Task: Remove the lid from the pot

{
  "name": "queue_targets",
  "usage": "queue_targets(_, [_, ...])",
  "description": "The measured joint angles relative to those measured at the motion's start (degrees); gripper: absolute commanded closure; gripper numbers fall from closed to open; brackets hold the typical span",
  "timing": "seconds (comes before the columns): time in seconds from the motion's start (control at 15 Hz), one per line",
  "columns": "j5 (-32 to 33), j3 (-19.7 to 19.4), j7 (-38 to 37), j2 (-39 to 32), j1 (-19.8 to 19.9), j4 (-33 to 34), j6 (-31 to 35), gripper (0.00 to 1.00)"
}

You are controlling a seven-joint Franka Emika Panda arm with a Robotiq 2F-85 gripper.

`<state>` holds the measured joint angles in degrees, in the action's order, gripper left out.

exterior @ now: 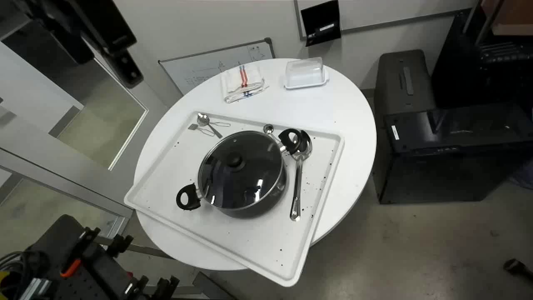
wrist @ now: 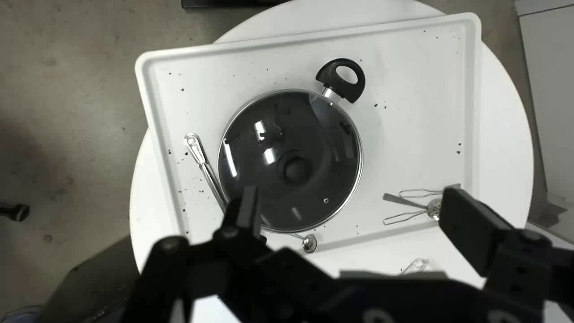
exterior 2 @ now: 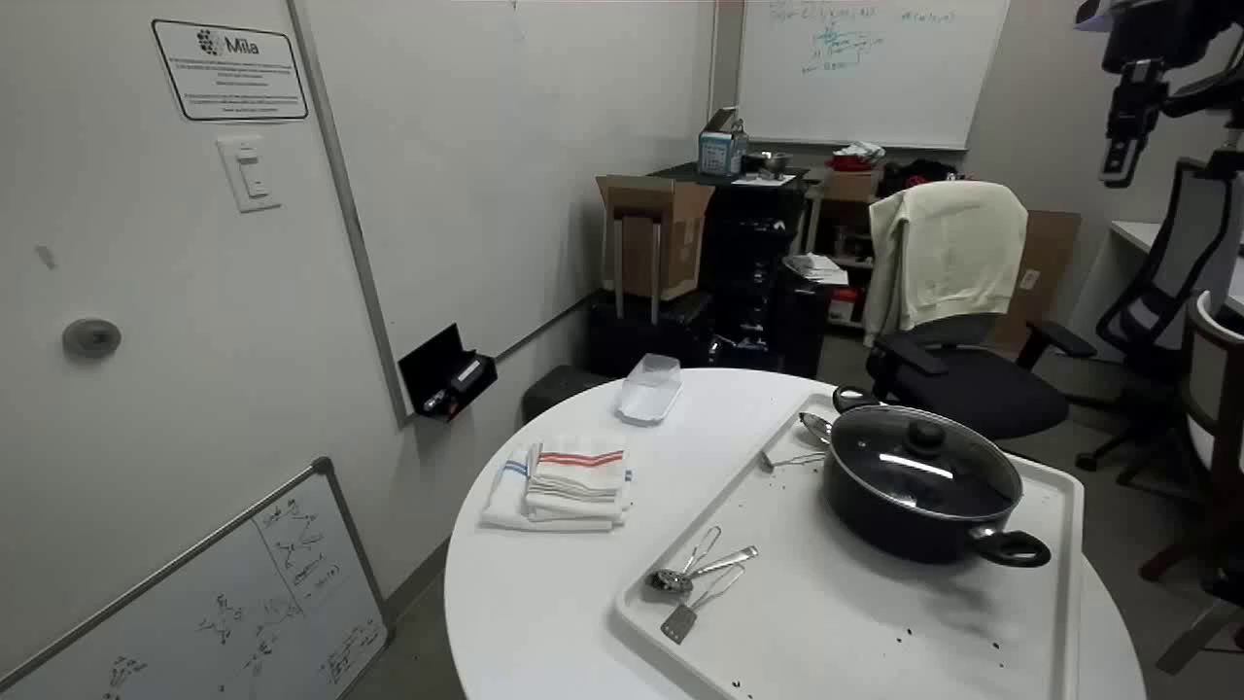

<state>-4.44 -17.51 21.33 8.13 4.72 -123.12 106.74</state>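
sign [exterior 2: 233, 73] reading "mila", upper left in an exterior view, one glass lid [wrist: 290, 157] on one black pot [exterior 2: 880, 515], centre of the wrist view, my two fingers [wrist: 471, 229] apart at bottom

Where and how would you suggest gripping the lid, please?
I would likely pinch its black centre knob from straight above: it stands proud of the glass lid, nothing covers it, and the lid seems to rest level on the pot.
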Motion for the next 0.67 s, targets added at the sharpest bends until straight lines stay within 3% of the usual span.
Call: queue_targets(0.67, [0.0, 2.3, -1.0, -1.7, 1.4, -0.1, 3.3, 0.00])
